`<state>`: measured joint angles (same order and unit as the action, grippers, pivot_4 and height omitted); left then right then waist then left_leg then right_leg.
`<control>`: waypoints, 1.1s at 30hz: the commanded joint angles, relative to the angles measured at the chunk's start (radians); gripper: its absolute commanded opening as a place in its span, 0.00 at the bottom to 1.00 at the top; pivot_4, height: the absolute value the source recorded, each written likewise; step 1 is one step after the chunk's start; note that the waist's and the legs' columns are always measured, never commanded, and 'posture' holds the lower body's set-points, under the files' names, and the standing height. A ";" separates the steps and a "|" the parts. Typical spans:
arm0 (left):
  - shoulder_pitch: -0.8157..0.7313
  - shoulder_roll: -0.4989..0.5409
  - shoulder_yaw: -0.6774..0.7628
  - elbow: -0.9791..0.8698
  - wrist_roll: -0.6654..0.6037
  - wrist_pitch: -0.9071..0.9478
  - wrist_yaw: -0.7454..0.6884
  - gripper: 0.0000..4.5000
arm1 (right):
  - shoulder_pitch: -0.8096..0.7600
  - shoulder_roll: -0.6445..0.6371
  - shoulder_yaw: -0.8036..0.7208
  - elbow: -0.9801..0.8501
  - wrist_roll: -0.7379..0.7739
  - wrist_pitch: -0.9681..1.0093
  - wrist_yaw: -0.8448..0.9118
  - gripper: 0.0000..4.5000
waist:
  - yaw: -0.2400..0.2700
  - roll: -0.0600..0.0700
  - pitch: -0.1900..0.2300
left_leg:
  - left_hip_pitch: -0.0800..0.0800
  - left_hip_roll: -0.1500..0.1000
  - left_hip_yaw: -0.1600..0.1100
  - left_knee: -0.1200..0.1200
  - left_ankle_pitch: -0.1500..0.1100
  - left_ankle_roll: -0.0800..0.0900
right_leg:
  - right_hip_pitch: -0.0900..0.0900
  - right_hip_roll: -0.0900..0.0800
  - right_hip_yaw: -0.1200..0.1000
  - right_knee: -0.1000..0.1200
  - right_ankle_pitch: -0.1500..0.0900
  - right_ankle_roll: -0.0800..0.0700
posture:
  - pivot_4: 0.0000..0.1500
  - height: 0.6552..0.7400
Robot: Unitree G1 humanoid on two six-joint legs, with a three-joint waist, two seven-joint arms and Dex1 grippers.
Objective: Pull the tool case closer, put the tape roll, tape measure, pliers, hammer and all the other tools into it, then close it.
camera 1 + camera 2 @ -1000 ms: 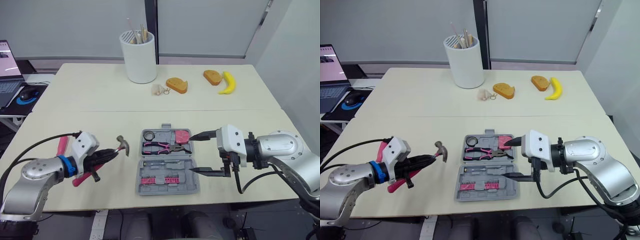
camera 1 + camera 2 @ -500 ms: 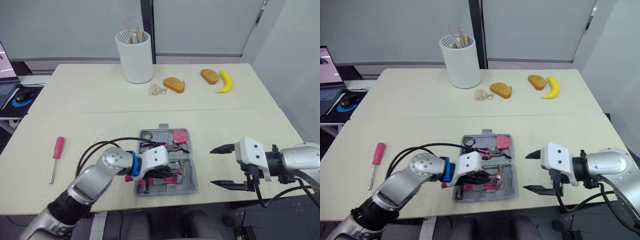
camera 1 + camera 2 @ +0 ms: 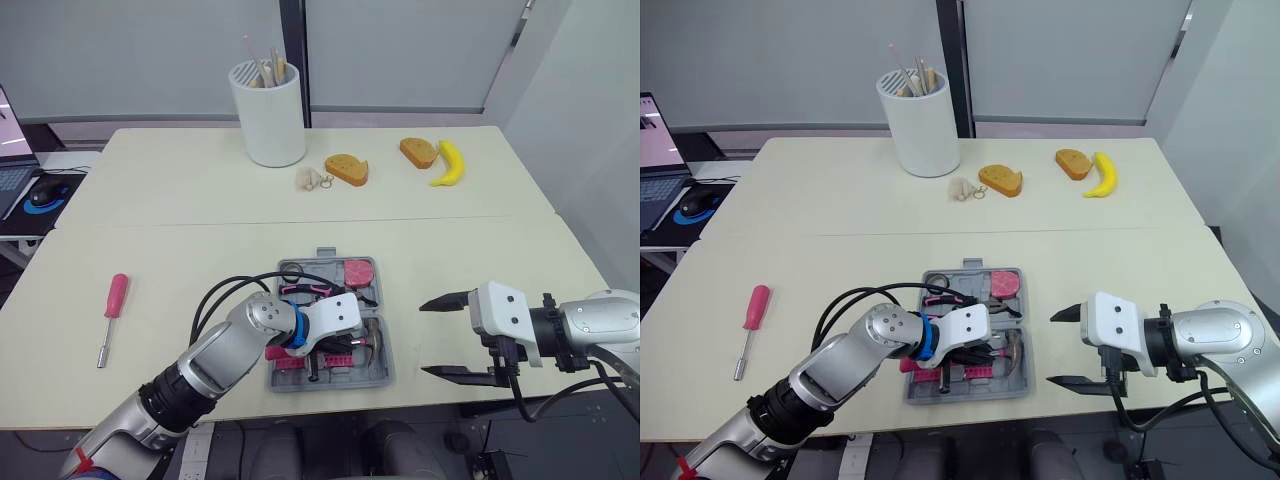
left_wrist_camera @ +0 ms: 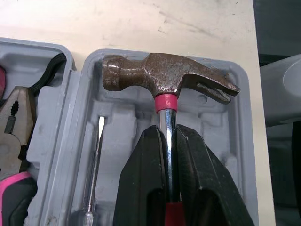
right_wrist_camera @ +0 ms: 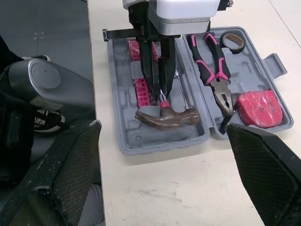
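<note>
Hammer (image 4: 169, 80) head sits in tool case (image 5: 127, 136), shaft pinched by left end effector (image 4: 168, 134); right end effector (image 3: 427, 338) spread.

A cream desk (image 3: 480, 240) is backed by grey wall panels (image 3: 400, 50) split by a dark post (image 3: 293, 25); a laptop (image 3: 658, 135) is seen left.

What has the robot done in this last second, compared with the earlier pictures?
The left gripper carried the hammer rightward from beside the tool case into its near half, and is still shut on the shaft. The right gripper, open, drew back rightward from the case's edge. The pliers, tape roll and tape measure stayed in the case; the pink screwdriver stayed on the table.
</note>
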<state>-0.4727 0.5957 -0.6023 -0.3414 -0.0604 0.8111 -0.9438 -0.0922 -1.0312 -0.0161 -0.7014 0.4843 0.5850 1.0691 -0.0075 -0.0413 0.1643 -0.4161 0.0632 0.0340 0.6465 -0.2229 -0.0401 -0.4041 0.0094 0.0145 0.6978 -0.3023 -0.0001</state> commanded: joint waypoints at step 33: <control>-0.041 -0.084 -0.018 0.029 0.065 -0.022 0.044 0.29 | -0.019 -0.011 -0.007 -0.035 0.005 0.004 -0.014 1.00 | 0.002 0.000 0.000 | 0.000 0.000 0.000 0.000 0.000 0.000 | 0.000 0.000 0.000 0.000 0.000 -0.001 | 1.00 0.93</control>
<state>-0.4922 0.5152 -0.6426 -0.2695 0.0143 0.7986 -0.8902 -0.0983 -1.0312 -0.0102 -0.7029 0.4847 0.5904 1.0605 -0.0053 -0.0412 0.1643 -0.4161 0.0630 0.0343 0.6469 -0.2229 -0.0401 -0.4038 0.0090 0.0147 0.6980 -0.3018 -0.0009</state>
